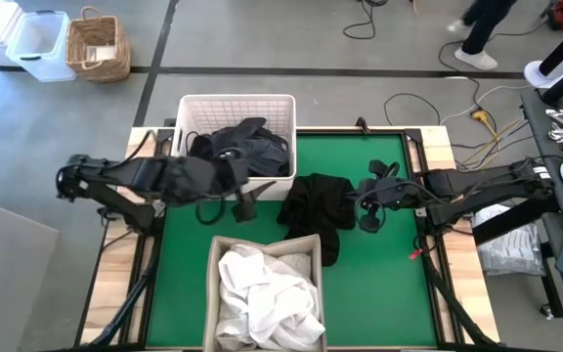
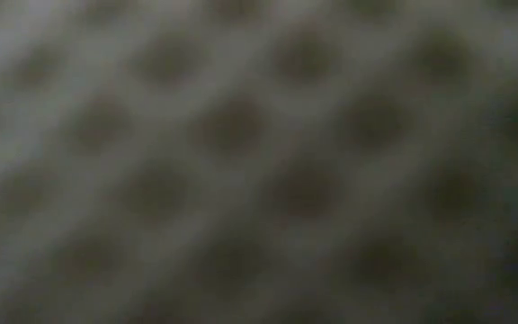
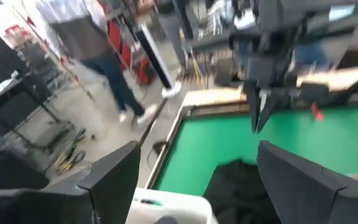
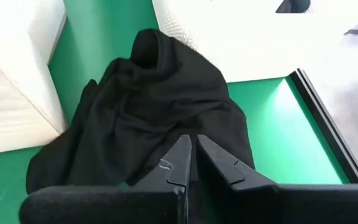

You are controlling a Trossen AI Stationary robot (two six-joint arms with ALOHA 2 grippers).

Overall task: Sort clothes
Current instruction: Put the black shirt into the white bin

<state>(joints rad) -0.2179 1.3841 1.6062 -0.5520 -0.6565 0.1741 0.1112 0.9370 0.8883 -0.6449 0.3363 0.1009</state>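
White clothes [image 1: 262, 293] fill the box [image 1: 215, 256] at bottom centre. Mid-frame, a black garment [image 1: 319, 203] lies on the green mat [image 1: 379, 284]; the right gripper [image 1: 368, 223], fingers together, hovers beside it. Higher, the left gripper [image 1: 241, 208], fingers apart, hangs by the white basket [image 1: 238, 104] holding dark clothes [image 1: 242, 149].

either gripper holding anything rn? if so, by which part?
Nothing held. Left gripper is open and empty near the white plastic basket. Right gripper is shut with nothing between its fingers, just above the black fabric garment on the green mat.
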